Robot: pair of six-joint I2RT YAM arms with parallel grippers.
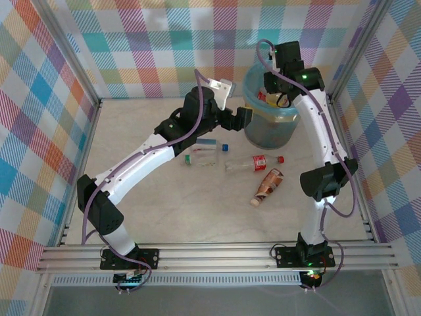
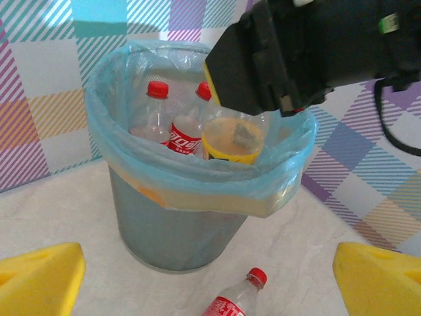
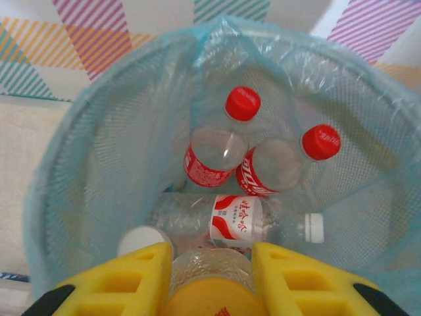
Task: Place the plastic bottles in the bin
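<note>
Over the bin (image 3: 79,164), my right gripper (image 3: 210,255) is clamped on an orange-labelled bottle (image 3: 210,293), which sits between the yellow fingers (image 3: 125,280) just above the open mouth. Down inside the blue liner (image 3: 131,85) I see two red-capped bottles (image 3: 217,148) leaning side by side, with a white-capped bottle (image 3: 243,222) lying across below them. My left gripper (image 2: 209,266) is spread wide with nothing between its pads. It is high over the surface (image 1: 164,204), just beside the bin and facing it. In front of the bin, four more lie on the surface: a red-labelled bottle (image 1: 253,162), two clear bottles (image 1: 200,158) to its left, and a crushed brownish bottle (image 1: 266,186) nearer the arm bases.
</note>
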